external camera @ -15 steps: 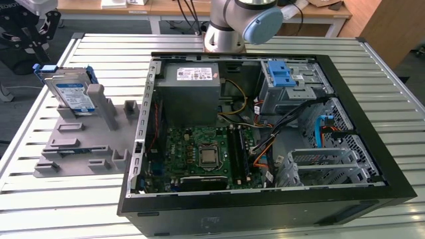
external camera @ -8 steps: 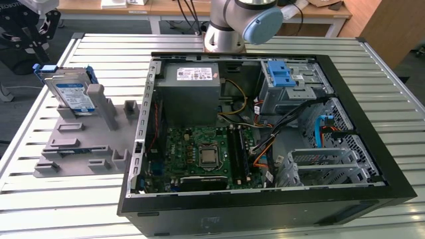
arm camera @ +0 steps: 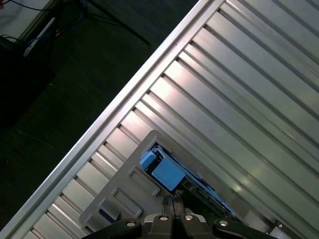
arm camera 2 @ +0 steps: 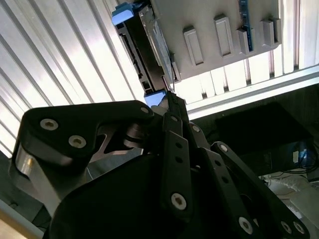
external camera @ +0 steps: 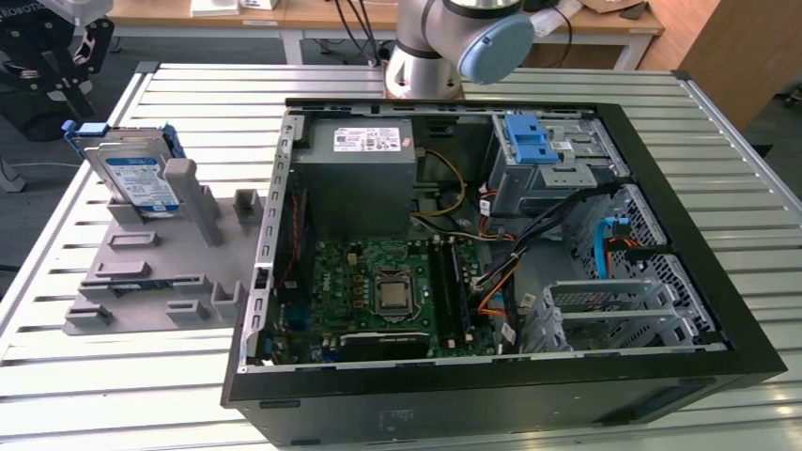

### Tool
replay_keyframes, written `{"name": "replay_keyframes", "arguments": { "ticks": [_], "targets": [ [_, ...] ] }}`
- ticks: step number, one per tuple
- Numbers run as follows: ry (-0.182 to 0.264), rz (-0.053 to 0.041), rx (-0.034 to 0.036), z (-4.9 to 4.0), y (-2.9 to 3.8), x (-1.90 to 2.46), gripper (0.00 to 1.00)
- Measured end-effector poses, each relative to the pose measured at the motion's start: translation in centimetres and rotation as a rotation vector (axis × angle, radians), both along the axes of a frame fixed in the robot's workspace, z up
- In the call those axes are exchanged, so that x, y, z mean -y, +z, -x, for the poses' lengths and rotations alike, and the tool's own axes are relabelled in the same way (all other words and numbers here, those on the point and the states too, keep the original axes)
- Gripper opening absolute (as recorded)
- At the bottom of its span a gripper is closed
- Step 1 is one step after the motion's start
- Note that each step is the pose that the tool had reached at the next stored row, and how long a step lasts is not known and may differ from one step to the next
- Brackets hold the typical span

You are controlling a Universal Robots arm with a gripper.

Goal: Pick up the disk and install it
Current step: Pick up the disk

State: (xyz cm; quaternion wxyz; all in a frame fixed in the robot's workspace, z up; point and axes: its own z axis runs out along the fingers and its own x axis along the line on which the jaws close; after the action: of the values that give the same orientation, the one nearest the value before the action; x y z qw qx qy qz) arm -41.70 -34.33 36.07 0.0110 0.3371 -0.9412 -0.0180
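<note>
The disk (external camera: 135, 174) is a silver-grey drive with a white-and-blue label and a blue frame. It stands tilted on edge at the far end of a grey holder (external camera: 138, 272), at the exterior view's left. My gripper (external camera: 63, 80) hangs above and beyond the disk, apart from it, near the table's far left corner. In both wrist views the disk (arm camera 2: 149, 45) (arm camera: 169, 174) lies just past my gripper's tips (arm camera 2: 169, 97) (arm camera: 173, 203). The fingers are together, with nothing between them.
An open black computer case (external camera: 501, 385) lies on the slatted metal table (external camera: 727, 169), with the motherboard, cables and a grey power box (external camera: 363, 160) inside. A drive cage with a blue latch (external camera: 532, 141) sits at the case's far right. The arm's base (external camera: 426, 66) stands behind the case.
</note>
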Motion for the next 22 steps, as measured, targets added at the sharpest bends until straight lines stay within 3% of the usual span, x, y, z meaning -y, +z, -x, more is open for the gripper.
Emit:
{"name": "replay_keyframes", "arguments": {
  "ticks": [13,22],
  "targets": [
    [0.001,0.0,0.0,0.0,0.0,0.0,0.11],
    [0.039,-0.0001,0.0,0.0,0.0,0.0,0.11]
  ]
}}
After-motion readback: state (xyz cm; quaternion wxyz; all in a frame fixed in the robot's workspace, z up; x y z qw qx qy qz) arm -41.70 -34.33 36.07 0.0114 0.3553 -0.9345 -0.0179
